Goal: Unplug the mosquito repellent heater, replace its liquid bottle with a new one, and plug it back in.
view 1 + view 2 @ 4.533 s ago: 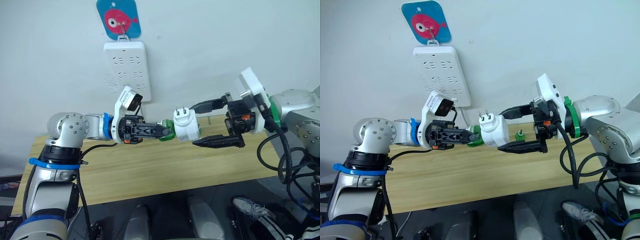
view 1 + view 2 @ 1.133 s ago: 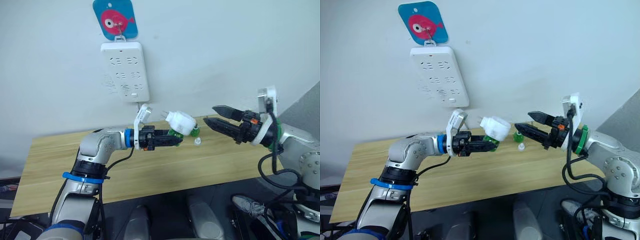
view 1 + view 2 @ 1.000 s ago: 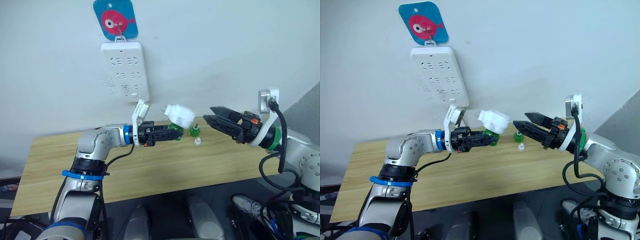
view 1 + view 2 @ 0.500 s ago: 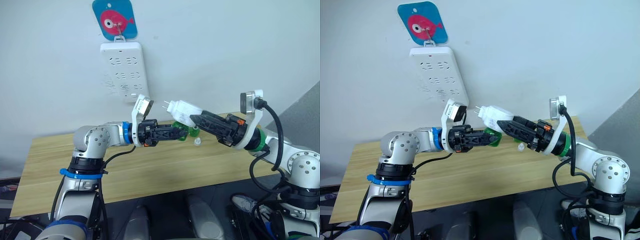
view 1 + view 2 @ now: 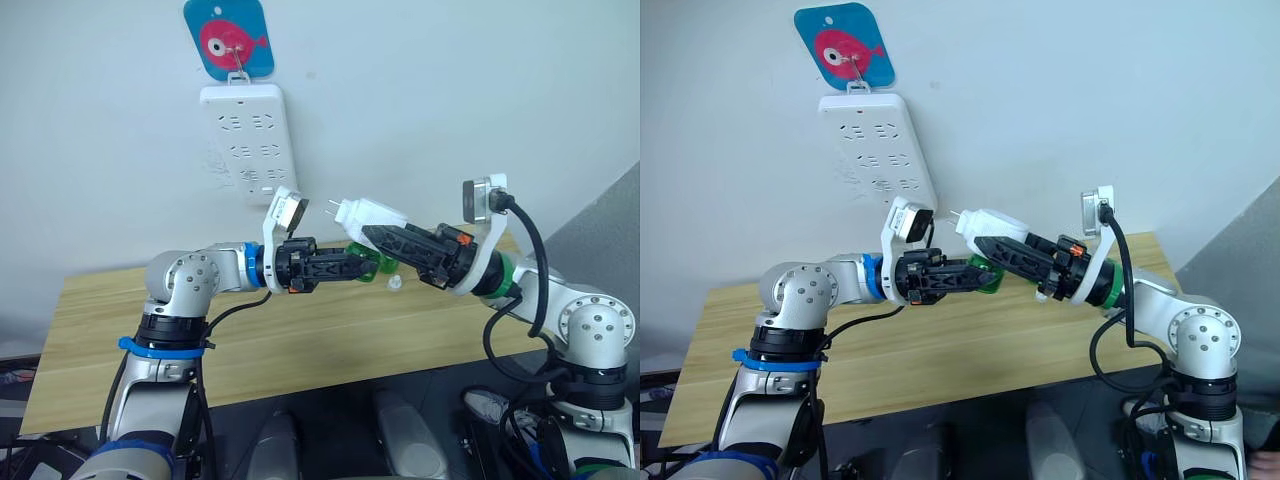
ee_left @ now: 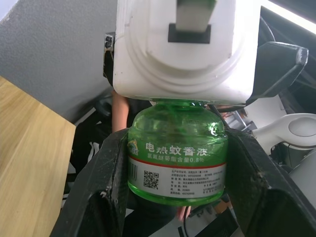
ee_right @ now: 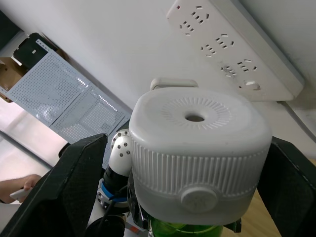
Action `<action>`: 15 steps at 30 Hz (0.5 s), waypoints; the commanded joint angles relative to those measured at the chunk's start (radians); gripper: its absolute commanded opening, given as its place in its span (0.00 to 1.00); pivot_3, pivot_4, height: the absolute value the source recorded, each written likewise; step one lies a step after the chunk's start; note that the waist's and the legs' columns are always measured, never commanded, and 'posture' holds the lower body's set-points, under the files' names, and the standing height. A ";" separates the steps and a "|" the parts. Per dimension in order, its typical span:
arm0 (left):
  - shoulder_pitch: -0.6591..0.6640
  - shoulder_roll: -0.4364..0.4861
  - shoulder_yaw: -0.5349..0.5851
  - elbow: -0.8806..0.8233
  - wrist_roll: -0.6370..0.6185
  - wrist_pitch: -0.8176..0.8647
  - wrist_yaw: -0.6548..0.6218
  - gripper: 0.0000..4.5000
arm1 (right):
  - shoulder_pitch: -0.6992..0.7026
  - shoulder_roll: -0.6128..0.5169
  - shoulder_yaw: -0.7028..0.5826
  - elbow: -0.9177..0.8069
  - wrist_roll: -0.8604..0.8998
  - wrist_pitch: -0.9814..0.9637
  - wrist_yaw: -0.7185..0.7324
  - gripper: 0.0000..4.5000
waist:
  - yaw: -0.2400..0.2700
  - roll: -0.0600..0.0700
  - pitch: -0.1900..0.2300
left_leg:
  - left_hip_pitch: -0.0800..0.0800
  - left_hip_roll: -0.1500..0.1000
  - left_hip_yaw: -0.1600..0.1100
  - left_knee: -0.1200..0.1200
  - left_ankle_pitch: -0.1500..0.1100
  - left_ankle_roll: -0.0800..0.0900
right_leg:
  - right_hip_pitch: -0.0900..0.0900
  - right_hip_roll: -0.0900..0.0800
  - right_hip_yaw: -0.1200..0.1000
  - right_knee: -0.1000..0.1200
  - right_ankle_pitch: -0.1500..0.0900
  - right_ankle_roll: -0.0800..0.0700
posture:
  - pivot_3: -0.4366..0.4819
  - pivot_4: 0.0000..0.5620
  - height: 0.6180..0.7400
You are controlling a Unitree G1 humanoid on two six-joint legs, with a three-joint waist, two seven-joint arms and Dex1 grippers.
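Note:
The mosquito repellent heater (image 5: 372, 214) is a white rounded unit held in the air above the table, its prongs toward the wall. A green liquid bottle (image 6: 177, 160) with a white label is fitted into its underside. My left gripper (image 5: 362, 268) is shut on this bottle, one black finger (image 6: 106, 190) on each side. My right gripper (image 5: 378, 236) reaches in from the right, open. Its fingers (image 7: 79, 190) flank the heater (image 7: 197, 153); one touches its side and a small gap shows at the other.
The white wall socket strip (image 5: 250, 140) hangs under a blue fish sign (image 5: 230, 38), up and left of the heater. Another green bottle (image 5: 387, 264) and a small white cap (image 5: 395, 283) stand on the wooden table (image 5: 300, 345) behind the grippers.
My right gripper has moved left from clear of the heater until its fingers straddle it. My left gripper has lowered slightly, and the heater has turned a lot.

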 commanded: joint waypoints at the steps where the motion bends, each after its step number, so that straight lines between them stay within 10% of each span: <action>1: 0.000 0.013 -0.011 -0.037 -0.023 0.006 -0.007 0.51 | -0.028 -0.001 0.010 -0.017 0.036 -0.024 0.016 0.87 | 0.000 0.000 0.000 | 0.000 0.000 0.000 0.000 0.000 0.000 | 0.000 0.000 0.000 0.000 0.000 0.000 | 0.20 0.38 0.88; 4: 0.003 0.017 -0.018 -0.038 -0.016 -0.001 -0.008 0.51 | -0.029 -0.003 0.019 -0.017 0.032 -0.027 0.018 0.65 | 0.000 0.000 0.000 | 0.000 0.000 0.000 0.000 0.000 0.000 | 0.000 0.000 0.000 0.000 0.000 0.000 | 0.20 0.38 0.88; 15: 0.008 0.036 -0.021 0.006 0.012 -0.036 -0.018 0.59 | -0.010 -0.012 0.021 -0.021 0.056 -0.039 0.005 0.65 | 0.002 0.000 0.000 | 0.000 0.000 0.000 0.000 0.000 0.000 | 0.000 0.000 0.000 0.000 0.000 0.000 | 0.20 0.38 0.88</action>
